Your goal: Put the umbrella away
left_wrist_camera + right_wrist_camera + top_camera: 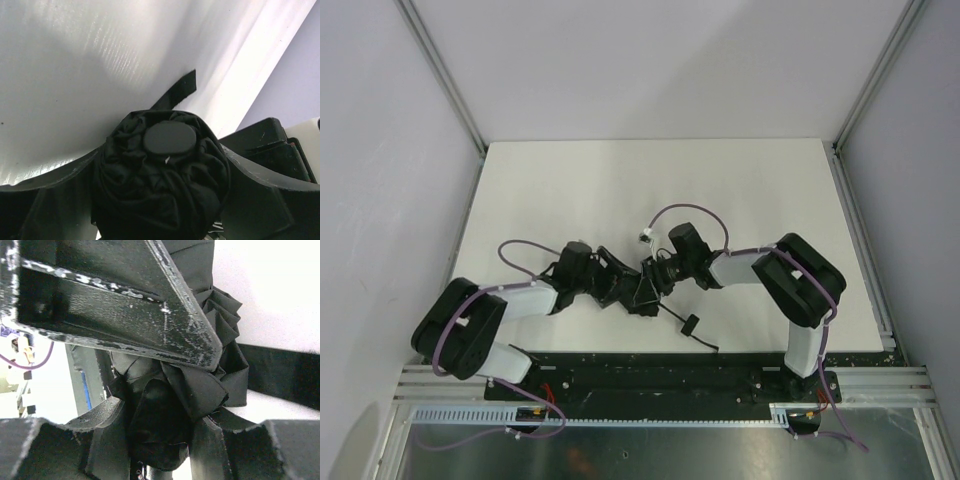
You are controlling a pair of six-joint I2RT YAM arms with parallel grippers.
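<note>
The black umbrella (638, 287) lies folded near the middle of the white table, between my two grippers. In the left wrist view its bunched canopy (165, 185) and round end cap (169, 137) fill the space between the wide-spread jaws of my left gripper (162, 200), which stands open around it. My right gripper (160, 440) is shut on a fold of the umbrella's fabric (165, 405). One finger (125, 305) of the left gripper crosses just above that fold. A flat black strap (176, 91) sticks out past the canopy, and a thin loop (687, 324) trails toward the near edge.
The white table (620, 180) reaches back to grey walls, with aluminium posts (440, 70) at both rear corners. A black base rail (650, 375) and a cable tray (650, 415) run along the near edge. Purple cables (695, 212) arch over both arms.
</note>
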